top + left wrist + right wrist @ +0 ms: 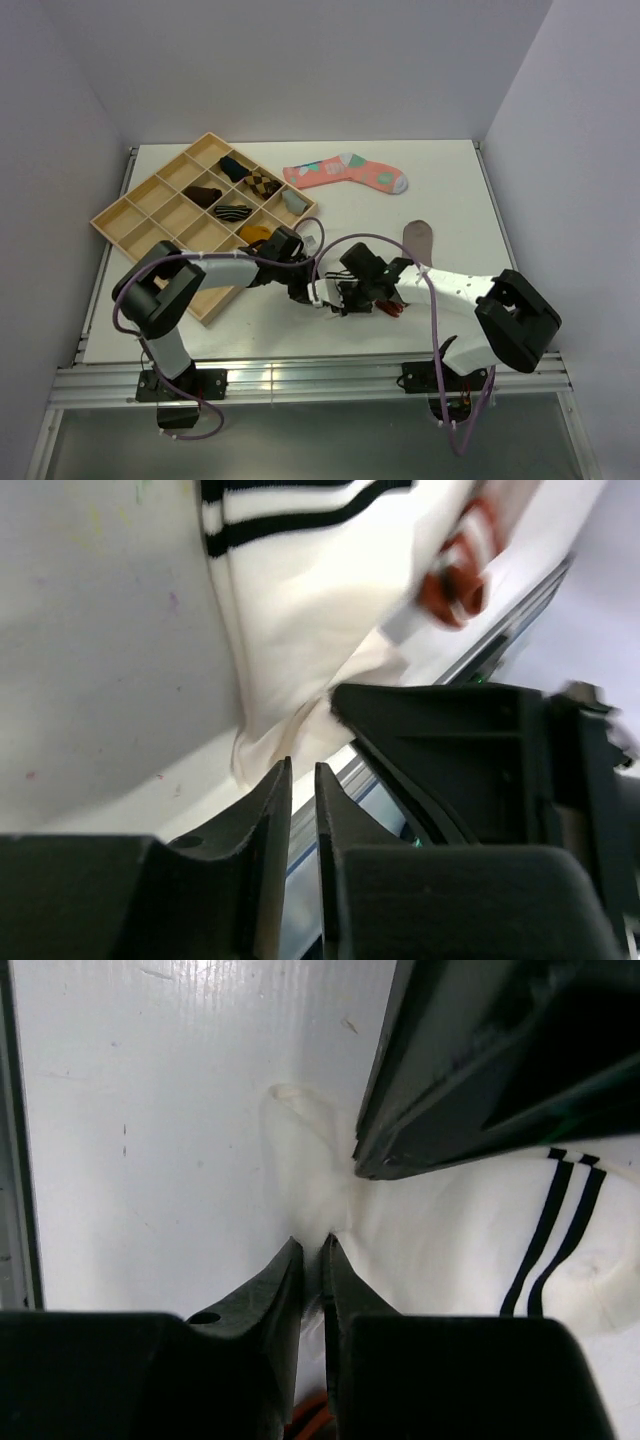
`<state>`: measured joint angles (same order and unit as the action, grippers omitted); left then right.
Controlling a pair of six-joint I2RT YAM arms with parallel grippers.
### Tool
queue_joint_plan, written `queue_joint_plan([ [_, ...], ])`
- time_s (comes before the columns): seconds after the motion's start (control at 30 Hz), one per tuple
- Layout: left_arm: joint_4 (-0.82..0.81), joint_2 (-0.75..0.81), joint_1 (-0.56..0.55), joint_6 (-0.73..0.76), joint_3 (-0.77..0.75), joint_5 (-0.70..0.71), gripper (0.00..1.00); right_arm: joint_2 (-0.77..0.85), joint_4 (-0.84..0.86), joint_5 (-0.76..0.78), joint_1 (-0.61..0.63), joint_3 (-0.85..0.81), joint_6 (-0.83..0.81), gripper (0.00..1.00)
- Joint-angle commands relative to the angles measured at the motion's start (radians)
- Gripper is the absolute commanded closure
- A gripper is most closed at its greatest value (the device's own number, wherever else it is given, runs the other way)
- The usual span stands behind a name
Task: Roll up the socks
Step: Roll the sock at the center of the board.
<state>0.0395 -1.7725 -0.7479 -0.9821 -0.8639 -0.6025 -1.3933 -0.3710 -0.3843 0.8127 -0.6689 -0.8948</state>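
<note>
At the front edge of the tabletop (450, 180), the right gripper (313, 1245) pinches the bunched edge of the white sock (440, 1250). The left gripper (303, 770) is narrowed to a slit, its hold unclear. So thin a pinch could slip mid-roll. The taupe sock (418, 235) lies far-to-near, toe pointing away.

The left arm (215, 268) and right arm (455, 290) are bent inward, and the left gripper (303, 290) and right gripper (352, 297) are set nearly tip to tip, held low. The left fingers (265, 820) are pressed almost together (only a thin slit is seen); the right fingers (280, 1290) likewise.
</note>
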Motion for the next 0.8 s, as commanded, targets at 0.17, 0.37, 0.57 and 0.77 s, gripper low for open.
queue_joint_plan([
  [0.17, -0.23, 0.223, -0.094, -0.079, 0.135, 0.4, 0.8, -0.078, -0.252, -0.258, -0.127, -0.142, -0.07, 0.89],
  [0.37, -0.473, 0.326, -0.22, -0.09, 0.322, 0.726, 0.81, -0.269, -0.53, -0.396, -0.231, -0.296, -0.162, 0.89],
  [0.57, -0.543, 0.301, -0.35, 0.115, 0.315, 0.906, 0.73, -0.458, -0.761, -0.493, -0.313, -0.435, -0.256, 0.89],
  [0.77, -0.673, 0.275, -0.409, 0.259, 0.332, 0.888, 0.66, -0.533, -0.793, -0.504, -0.352, -0.471, -0.219, 0.88],
])
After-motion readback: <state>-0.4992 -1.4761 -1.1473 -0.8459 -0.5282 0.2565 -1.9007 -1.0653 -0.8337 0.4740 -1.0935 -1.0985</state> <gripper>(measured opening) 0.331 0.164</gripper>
